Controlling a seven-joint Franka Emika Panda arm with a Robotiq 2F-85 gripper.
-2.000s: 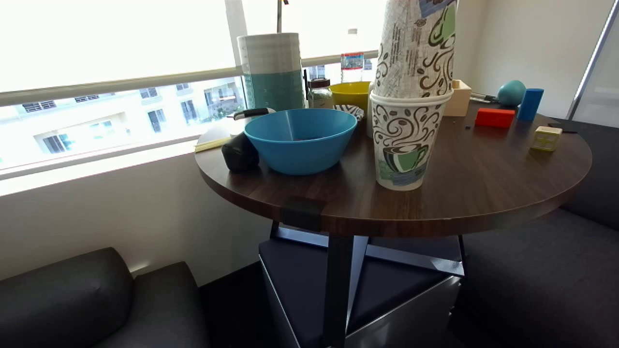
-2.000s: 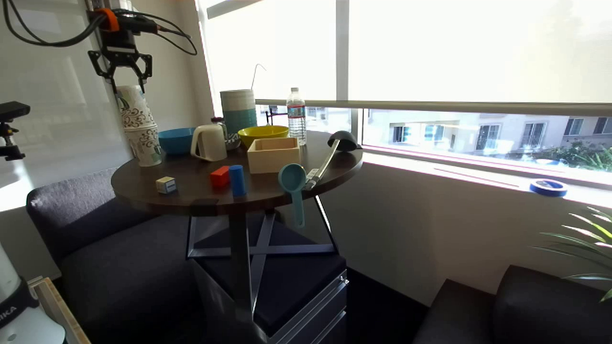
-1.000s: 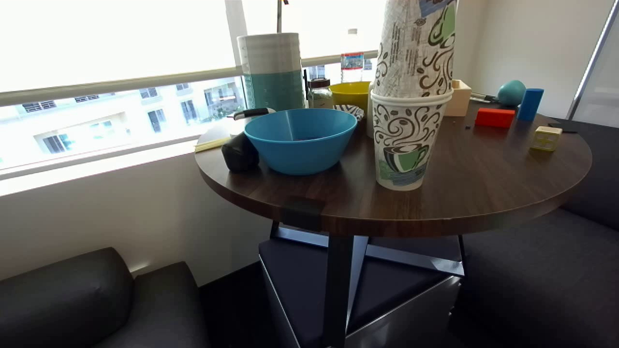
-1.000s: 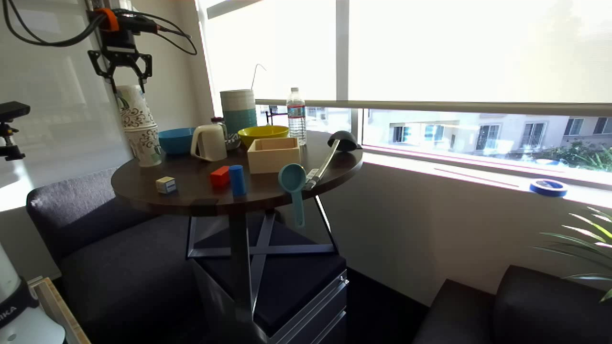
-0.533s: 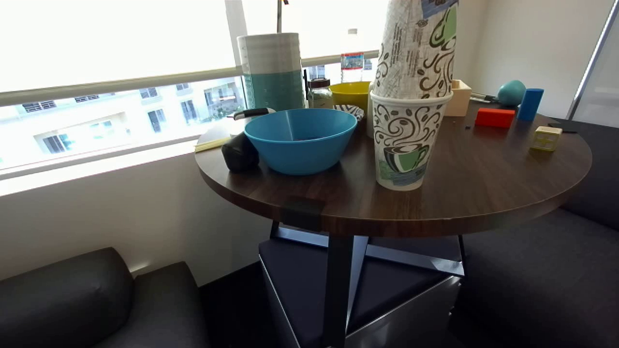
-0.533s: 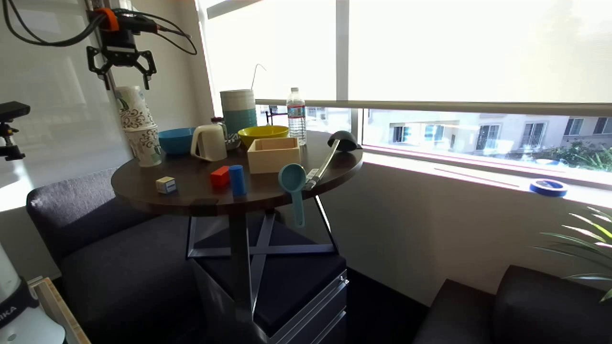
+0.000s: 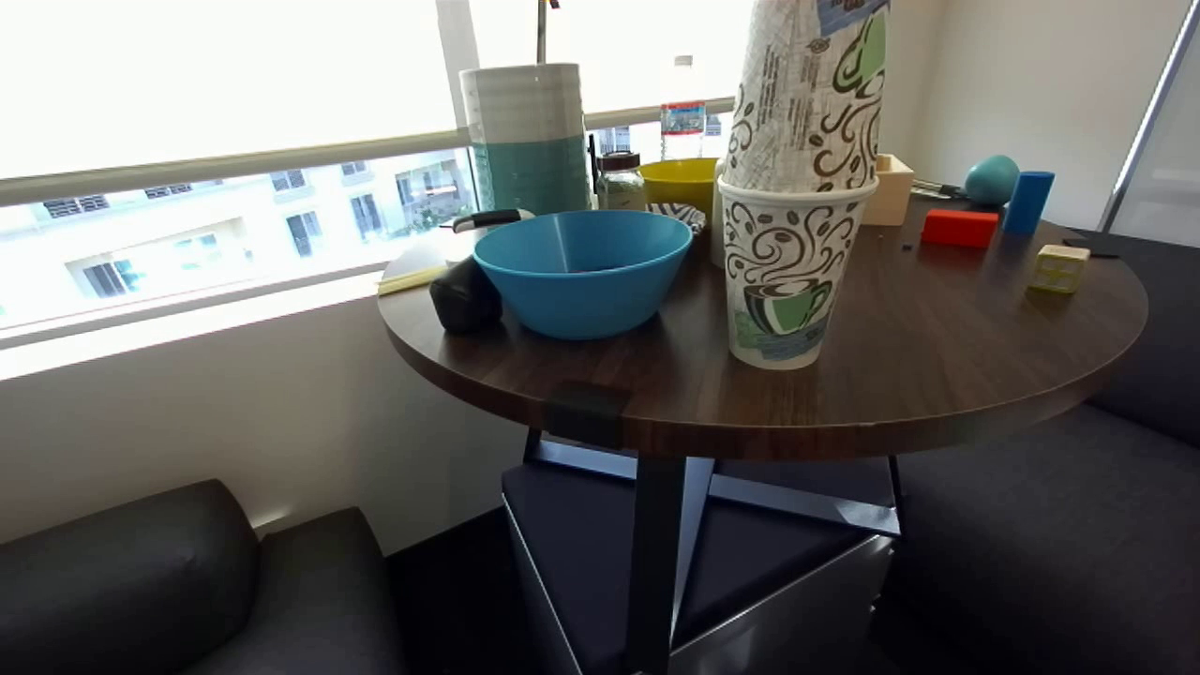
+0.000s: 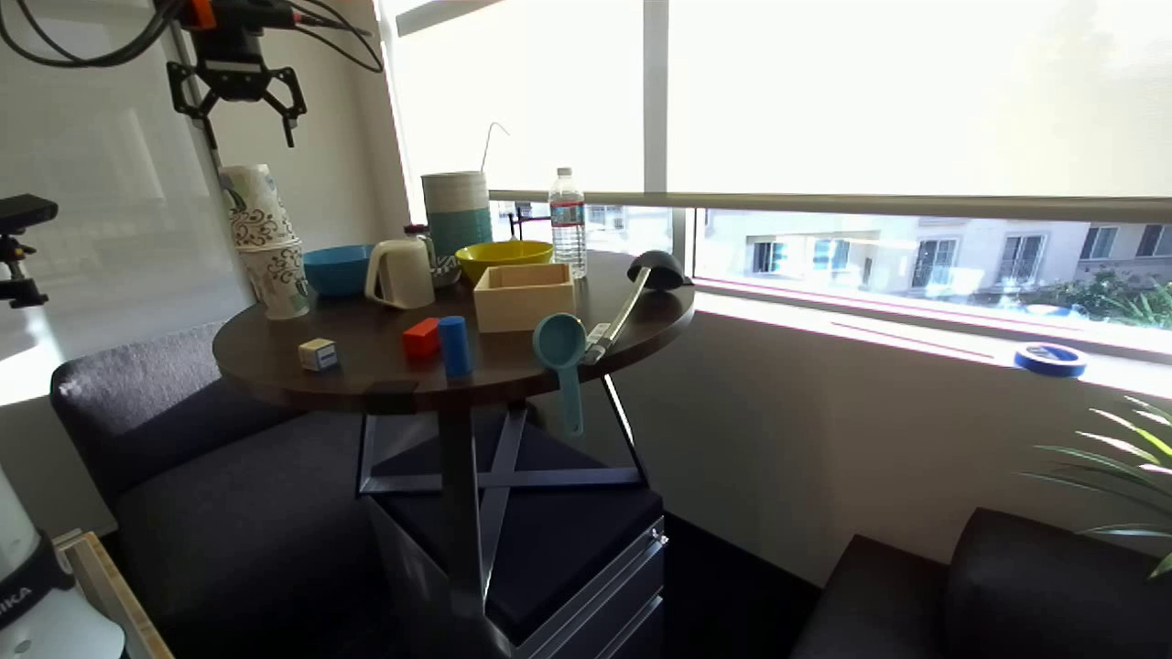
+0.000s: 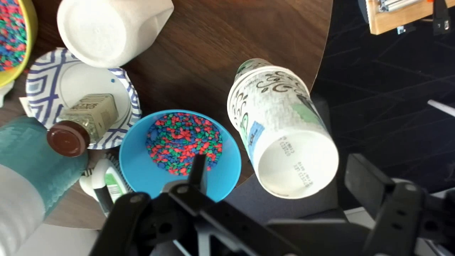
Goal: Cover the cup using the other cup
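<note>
The cup (image 7: 787, 272), cream with dark swirls, stands upright near the edge of the round table. On its mouth rests the other cup (image 7: 811, 103), upside down, with the seam at rim level; its top is cut off in that exterior view. The same stack shows the other cup (image 8: 252, 197) above the cup (image 8: 277, 284), leaning slightly there. My gripper (image 8: 252, 145) hangs above the stack, open and apart from it. In the wrist view the upturned base of the other cup (image 9: 298, 165) lies between the spread fingers (image 9: 368, 183), touching neither.
Beside the stack is a blue bowl (image 9: 179, 149) of coloured pebbles. A cream pitcher (image 8: 400, 275), yellow bowl (image 8: 504, 261), wooden box (image 8: 524, 302), tall crock (image 8: 456, 215) and water bottle (image 8: 567, 224) stand further off. A red block (image 8: 422, 340) and blue cylinder (image 8: 454, 346) sit on the table.
My fingers have come off the other cup's base and spread, and the gripper has risen above it. The other cup has settled slightly on the cup.
</note>
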